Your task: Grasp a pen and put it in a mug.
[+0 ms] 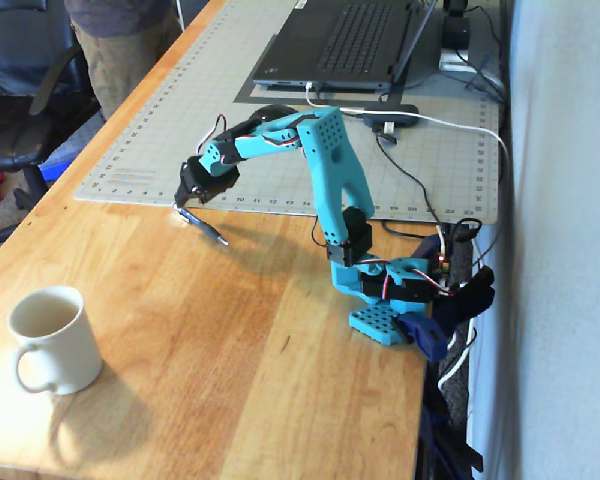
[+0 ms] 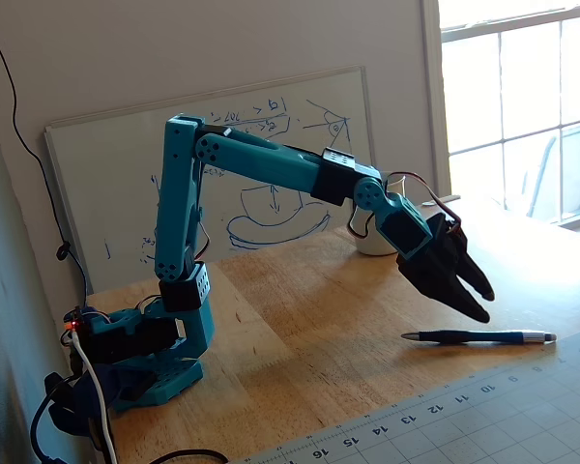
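The gripper (image 2: pixel 478 300), at centre right of a fixed view, hung tilted downward just above the pen (image 2: pixel 478 337) with its black fingers (image 2: pixel 451 293) spread apart and nothing between them; in the other fixed view the gripper (image 1: pixel 186 199) sat at upper left of centre, directly over the far end of the pen (image 1: pixel 202 225). The pen lay flat on the wooden desk (image 1: pixel 230 340), just beside the edge of the grey cutting mat (image 1: pixel 180 100). The mug (image 1: pixel 50 340) stood upright at the lower left of that view, well apart from the pen, handle toward the lower left.
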